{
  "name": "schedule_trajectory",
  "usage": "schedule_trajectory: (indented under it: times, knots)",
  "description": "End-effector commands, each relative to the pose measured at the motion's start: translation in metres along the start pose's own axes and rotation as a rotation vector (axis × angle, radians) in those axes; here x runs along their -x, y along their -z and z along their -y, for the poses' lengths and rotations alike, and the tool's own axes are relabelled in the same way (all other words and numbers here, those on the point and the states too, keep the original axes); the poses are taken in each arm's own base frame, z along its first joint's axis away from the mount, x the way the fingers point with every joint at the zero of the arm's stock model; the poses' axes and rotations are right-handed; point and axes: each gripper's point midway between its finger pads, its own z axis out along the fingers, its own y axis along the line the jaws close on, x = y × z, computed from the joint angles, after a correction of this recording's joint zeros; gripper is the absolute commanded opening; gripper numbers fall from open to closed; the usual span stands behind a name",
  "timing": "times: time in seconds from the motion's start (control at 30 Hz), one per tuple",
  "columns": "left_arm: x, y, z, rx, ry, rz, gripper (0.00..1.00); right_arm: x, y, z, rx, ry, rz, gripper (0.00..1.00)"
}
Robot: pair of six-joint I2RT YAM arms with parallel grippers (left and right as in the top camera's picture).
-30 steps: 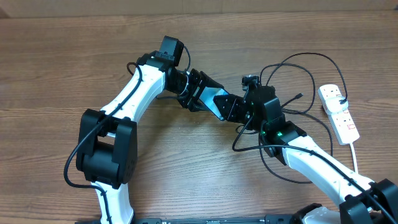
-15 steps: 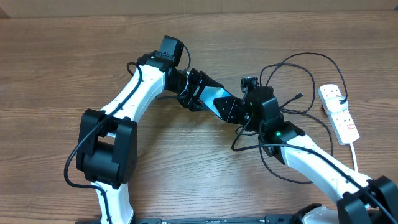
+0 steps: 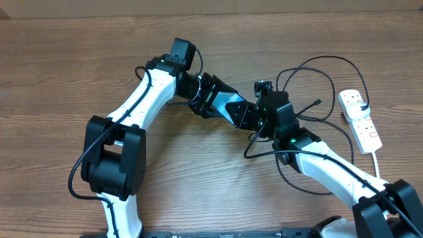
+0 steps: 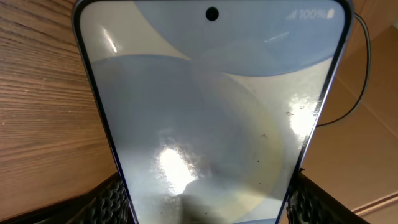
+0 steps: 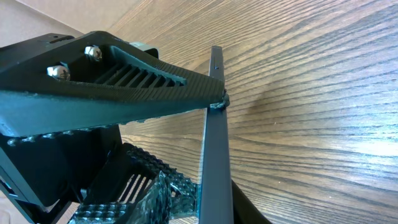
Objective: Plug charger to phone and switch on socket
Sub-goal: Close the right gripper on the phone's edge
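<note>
The phone [image 3: 232,104] is held off the table in the middle, its blue-cyan screen up. My left gripper [image 3: 221,104] is shut on its sides; in the left wrist view the phone's screen [image 4: 211,112] fills the frame between that gripper's fingers [image 4: 205,202]. My right gripper [image 3: 259,121] is at the phone's other end. In the right wrist view its fingers [image 5: 211,205] are closing around the phone's thin edge [image 5: 214,124]. The charger cable [image 3: 317,63] lies looped on the table, its tip [image 3: 317,103] free. The socket [image 3: 360,119] lies at the right.
The socket's white lead [image 3: 378,165] runs toward the front right edge. The charger's loops spread around my right arm [image 3: 330,168]. My left arm [image 3: 142,99] crosses the left half of the wooden table [image 3: 53,79]. A finger of my left gripper [image 5: 112,93] fills the top of the right wrist view.
My right gripper has moved a little to the left, further onto the phone's end. My left gripper and the phone have barely moved.
</note>
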Motion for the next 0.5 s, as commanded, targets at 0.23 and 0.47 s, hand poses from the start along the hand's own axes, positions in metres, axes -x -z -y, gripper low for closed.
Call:
schedule_trajectory:
  times: [0.23, 0.47]
  knots:
    - [-0.0057, -0.0004, 0.0104, -0.02, -0.017, -0.023, 0.5, 0.0063, 0.0, -0.0099, 0.021, 0.007, 0.014, 0.14]
    - [-0.0031, -0.0004, 0.0091, -0.013, -0.024, -0.008, 0.51, 0.0066, 0.0, -0.0102, 0.022, 0.008, 0.015, 0.09]
